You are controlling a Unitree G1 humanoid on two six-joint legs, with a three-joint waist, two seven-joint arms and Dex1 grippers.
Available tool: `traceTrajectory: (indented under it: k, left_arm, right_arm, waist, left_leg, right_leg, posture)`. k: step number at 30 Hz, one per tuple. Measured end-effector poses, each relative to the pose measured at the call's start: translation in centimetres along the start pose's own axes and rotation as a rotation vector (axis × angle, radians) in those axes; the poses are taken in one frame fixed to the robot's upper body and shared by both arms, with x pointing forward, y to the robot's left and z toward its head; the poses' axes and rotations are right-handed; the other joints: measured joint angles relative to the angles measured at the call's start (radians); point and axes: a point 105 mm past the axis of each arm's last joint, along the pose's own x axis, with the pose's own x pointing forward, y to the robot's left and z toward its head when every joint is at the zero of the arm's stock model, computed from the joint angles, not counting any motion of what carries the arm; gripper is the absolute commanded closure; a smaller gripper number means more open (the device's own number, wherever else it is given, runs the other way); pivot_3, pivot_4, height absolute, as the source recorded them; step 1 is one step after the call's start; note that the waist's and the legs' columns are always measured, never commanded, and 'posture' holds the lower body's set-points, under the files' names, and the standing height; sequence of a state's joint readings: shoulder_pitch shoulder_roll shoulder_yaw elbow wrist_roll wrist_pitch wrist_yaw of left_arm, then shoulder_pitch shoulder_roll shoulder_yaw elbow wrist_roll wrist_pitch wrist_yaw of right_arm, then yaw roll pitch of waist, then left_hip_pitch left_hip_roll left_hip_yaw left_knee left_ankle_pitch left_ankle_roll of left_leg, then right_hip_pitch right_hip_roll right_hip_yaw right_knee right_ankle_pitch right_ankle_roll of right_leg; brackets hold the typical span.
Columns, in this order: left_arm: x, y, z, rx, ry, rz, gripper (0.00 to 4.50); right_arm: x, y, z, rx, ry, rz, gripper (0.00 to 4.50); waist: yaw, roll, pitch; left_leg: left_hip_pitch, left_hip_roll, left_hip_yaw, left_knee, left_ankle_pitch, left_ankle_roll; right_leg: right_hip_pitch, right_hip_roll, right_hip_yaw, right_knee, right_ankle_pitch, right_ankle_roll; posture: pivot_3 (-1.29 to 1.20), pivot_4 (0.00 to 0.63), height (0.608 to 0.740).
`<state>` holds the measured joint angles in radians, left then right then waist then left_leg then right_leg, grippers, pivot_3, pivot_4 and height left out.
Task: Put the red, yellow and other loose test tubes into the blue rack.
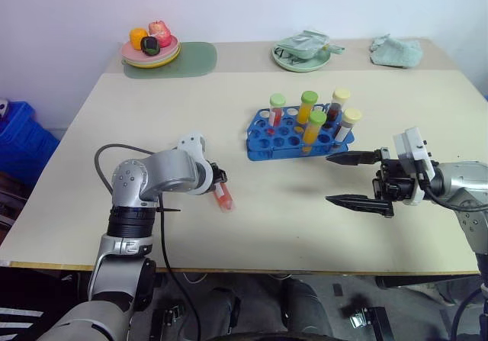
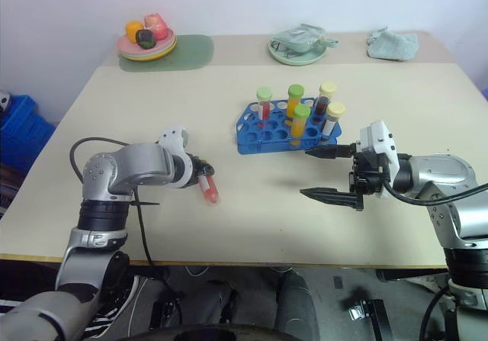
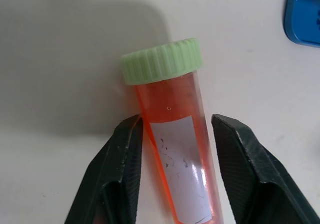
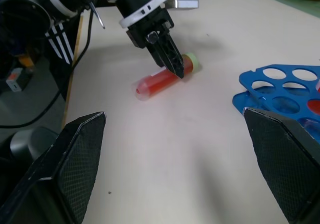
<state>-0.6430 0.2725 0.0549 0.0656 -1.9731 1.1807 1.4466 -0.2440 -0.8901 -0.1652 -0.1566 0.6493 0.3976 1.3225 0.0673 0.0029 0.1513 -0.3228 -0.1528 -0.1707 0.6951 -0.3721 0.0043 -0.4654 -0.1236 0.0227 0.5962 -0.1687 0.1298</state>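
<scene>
Along the far edge of the table: plate of fruit, green dish, crumpled cloth.

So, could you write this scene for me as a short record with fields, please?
loose tube: red test tube with pale green cap, lying on the table
left gripper: fingers on either side of the red test tube, one touching it, the other a little off
right gripper: open, holds nothing, near the rack
rack: blue rack with five capped tubes standing in it
far edge: plate of fruit, green plate, cloth
task state: red test tube not yet lifted
</scene>
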Motion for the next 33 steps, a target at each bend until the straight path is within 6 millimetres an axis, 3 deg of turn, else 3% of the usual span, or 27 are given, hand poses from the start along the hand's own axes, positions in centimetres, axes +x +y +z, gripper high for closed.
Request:
traceTrajectory:
  k: [4,8,9,16,19,22,26,29,33]
  left_arm:
    - [0.0,0.0,0.0,0.005,0.0,0.0,2.33]
    - [-0.1,0.1,0.3,0.006,-0.002,0.007,3.55]
    - [-0.1,0.2,0.5,0.008,-0.006,0.009,3.67]
    - [-0.4,0.5,0.8,0.003,-0.017,0.01,3.68]
    - [-1.8,2.4,2.1,0.089,-0.076,0.029,3.68]
    - [-4.8,3.1,4.3,0.265,-0.223,0.041,3.68]
    - [-8.4,0.3,6.1,0.511,-0.526,-0.087,3.68]
    - [-9.1,-1.4,5.8,0.639,-0.732,-0.237,3.68]
    - [-8.4,-1.6,5.1,0.795,-0.917,-0.301,3.68]
  right_arm:
    - [0.0,0.0,0.0,-0.004,0.002,-0.001,0.0]
    - [0.0,0.0,-0.1,-0.007,0.007,-0.003,0.0]
    - [0.0,0.0,-0.1,-0.009,0.009,-0.004,0.0]
    - [0.0,-0.1,-0.1,-0.013,0.011,-0.006,0.0]
    - [0.0,0.0,-0.3,-0.007,0.012,-0.008,0.0]
    - [-0.1,-0.1,-0.4,-0.003,0.011,-0.024,0.0]
    - [-0.2,-0.5,-0.3,-0.006,0.003,-0.063,0.0]
    - [-0.5,-1.0,-0.1,-0.009,-0.015,-0.113,0.0]
    - [-0.5,-1.4,-0.2,0.003,-0.045,-0.168,0.0]
  waist:
    - [0.0,0.0,0.0]
    - [0.0,0.0,0.0]
    - [0.0,0.0,0.0]
    - [0.0,-0.001,0.0]
    - [-0.007,-0.001,0.001]
    - [-0.007,-0.001,0.001]
    - [-0.002,-0.001,0.001]
    - [-0.004,-0.001,0.001]
    - [-0.005,-0.001,0.001]
  left_leg:
    - [0.0,0.0,0.0,0.0,0.0,0.0]
    - [0.0,0.0,0.0,0.0,0.0,0.0]
    - [0.0,0.0,0.0,0.0,0.0,0.0]
    - [0.0,0.001,0.0,-0.001,0.0,0.0]
    - [0.0,0.004,0.002,-0.001,-0.001,-0.002]
    - [-0.001,0.005,0.003,-0.003,-0.002,-0.003]
    - [0.0,0.005,0.003,-0.004,-0.002,-0.003]
    - [0.001,0.007,0.005,-0.007,-0.002,-0.003]
    - [0.002,0.011,0.007,-0.011,-0.001,-0.003]
  right_leg:
    - [0.0,0.0,0.0,0.0,0.0,0.0]
    - [0.0,0.0,0.0,0.0,0.0,0.0]
    - [0.0,0.0,0.0,0.0,0.0,0.0]
    - [0.0,0.001,0.0,0.0,0.0,0.0]
    - [-0.002,0.004,0.001,0.0,0.0,-0.001]
    - [-0.003,0.005,0.001,-0.001,0.0,-0.001]
    - [-0.001,0.005,0.001,-0.003,0.0,-0.001]
    - [-0.001,0.005,0.001,-0.004,0.001,-0.003]
    - [-0.001,0.009,0.001,-0.011,0.004,-0.006]
  posture:
    - [0.0,0.15,0.74]
    - [0.0,0.15,0.74]
    - [0.0,0.15,0.74]
    - [0.0,0.15,0.74]
    - [0.0,0.15,0.74]
    - [0.0,0.15,0.74]
    - [0.0,0.15,0.74]
    - [0.0,0.15,0.74]
    - [0.0,0.15,0.74]
